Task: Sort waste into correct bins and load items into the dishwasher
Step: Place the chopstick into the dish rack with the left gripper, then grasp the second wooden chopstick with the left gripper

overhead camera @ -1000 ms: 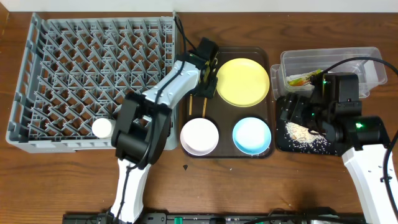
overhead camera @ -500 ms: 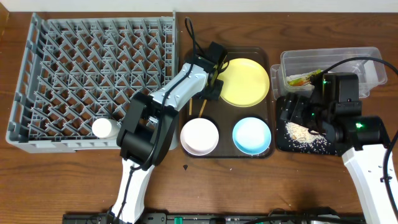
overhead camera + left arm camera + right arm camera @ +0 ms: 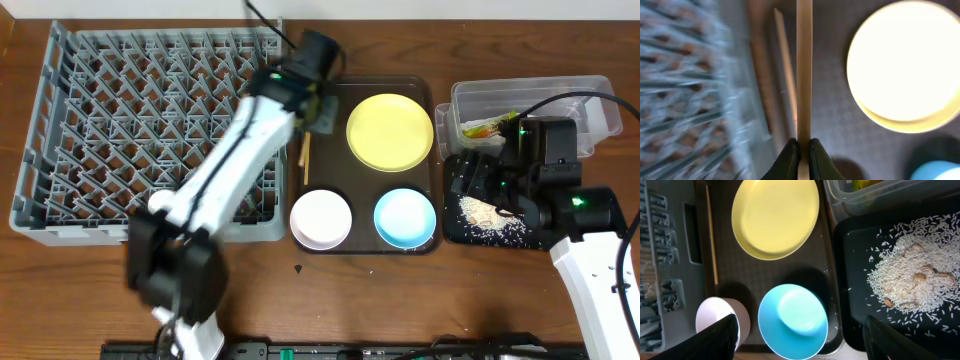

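Note:
My left gripper [image 3: 801, 143] is shut on one wooden chopstick [image 3: 804, 65] and holds it above the brown tray's left side, near the grey rack's corner [image 3: 320, 112]. The second chopstick [image 3: 307, 158] lies on the tray [image 3: 711, 240]. The yellow plate [image 3: 390, 130], white bowl [image 3: 320, 220] and blue bowl [image 3: 405, 217] sit on the tray. A white cup [image 3: 162, 205] stands in the rack [image 3: 120, 110]. My right gripper [image 3: 807, 345] is open and empty above the black tray's left edge. The napkin is out of view.
The clear tub [image 3: 590, 100] at the back right holds the green-and-yellow sachet [image 3: 485, 128]. The black tray [image 3: 455, 225] in front of it holds rice crumbs [image 3: 905, 275]. The brown serving tray [image 3: 365, 185] lies between the rack and the bins.
My left gripper has lifted one chopstick off the brown tray and moved up and left toward the rack's corner. The right arm has not moved.

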`<action>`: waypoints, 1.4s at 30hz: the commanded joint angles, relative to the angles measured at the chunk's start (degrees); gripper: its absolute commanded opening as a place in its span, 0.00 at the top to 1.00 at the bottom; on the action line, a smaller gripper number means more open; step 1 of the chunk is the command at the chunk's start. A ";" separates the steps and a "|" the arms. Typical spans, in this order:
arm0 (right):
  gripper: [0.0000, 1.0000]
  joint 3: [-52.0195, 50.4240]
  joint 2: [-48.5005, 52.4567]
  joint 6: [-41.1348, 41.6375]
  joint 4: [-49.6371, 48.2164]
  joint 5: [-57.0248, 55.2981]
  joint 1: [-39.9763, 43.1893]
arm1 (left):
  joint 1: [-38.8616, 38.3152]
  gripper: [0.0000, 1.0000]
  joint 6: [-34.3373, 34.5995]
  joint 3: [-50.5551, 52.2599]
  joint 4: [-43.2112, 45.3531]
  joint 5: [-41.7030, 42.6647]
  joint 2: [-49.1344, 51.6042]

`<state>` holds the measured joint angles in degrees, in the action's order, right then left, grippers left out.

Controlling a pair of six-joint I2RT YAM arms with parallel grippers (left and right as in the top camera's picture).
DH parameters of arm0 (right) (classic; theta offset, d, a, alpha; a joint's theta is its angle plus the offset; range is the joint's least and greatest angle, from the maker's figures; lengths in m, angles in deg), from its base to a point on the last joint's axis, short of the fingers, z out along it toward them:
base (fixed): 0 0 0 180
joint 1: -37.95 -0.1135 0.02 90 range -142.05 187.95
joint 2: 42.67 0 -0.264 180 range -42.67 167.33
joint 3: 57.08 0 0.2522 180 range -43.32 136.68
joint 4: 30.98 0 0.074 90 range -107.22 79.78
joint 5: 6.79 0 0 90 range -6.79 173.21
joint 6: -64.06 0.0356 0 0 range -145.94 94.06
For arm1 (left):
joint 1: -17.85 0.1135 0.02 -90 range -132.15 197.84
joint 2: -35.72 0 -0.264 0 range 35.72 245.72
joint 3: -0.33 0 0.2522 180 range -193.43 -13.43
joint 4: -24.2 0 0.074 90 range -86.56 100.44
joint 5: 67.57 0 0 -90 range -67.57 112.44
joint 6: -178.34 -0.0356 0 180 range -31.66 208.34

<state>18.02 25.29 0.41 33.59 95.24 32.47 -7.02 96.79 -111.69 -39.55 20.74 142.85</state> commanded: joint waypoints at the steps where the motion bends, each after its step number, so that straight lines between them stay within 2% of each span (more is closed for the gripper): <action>1: 0.22 0.57 -0.57 -0.72 0.04 0.46 0.15 | 2.32 0.92 0.85 -0.59 -2.80 -5.22 -2.78; 7: 0.22 0.57 -0.57 -0.70 -0.02 0.46 0.15 | 7.32 0.92 0.87 2.54 -3.41 -7.63 -0.44; 13: 0.22 0.57 -0.57 -0.70 -0.39 0.46 0.15 | 10.23 0.92 0.15 3.87 -3.50 -1.53 5.22; 18: 0.22 0.57 -0.57 -0.70 -0.31 0.46 0.15 | 10.05 0.92 0.20 3.85 -3.54 0.00 6.29; 20: 0.21 0.57 -0.57 -0.72 -0.28 0.46 0.15 | 10.05 0.83 0.20 3.48 -4.11 0.28 5.51; 22: 0.21 0.57 -0.57 -0.72 -0.33 0.46 0.15 | 10.08 0.59 0.20 2.25 -5.60 0.74 4.39; 24: 0.21 0.57 -0.57 -0.70 -0.35 0.46 0.15 | 10.05 0.54 0.22 0.33 -7.48 3.45 1.40; 30: 0.21 0.57 -0.57 -0.72 -0.33 0.44 0.15 | 8.96 0.62 0.22 0.09 -5.75 10.25 -5.64; 35: 0.21 0.57 -0.57 -0.72 -0.35 0.44 0.15 | 4.20 0.63 -0.76 0.68 -2.80 10.01 -4.13; 42: 0.21 0.57 -0.57 -0.72 -0.20 0.44 0.15 | -1.01 0.67 -1.77 1.11 2.45 -1.07 5.31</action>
<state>18.02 25.29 0.39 33.30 95.24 32.47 -7.06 95.98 -111.30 -38.26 26.49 142.98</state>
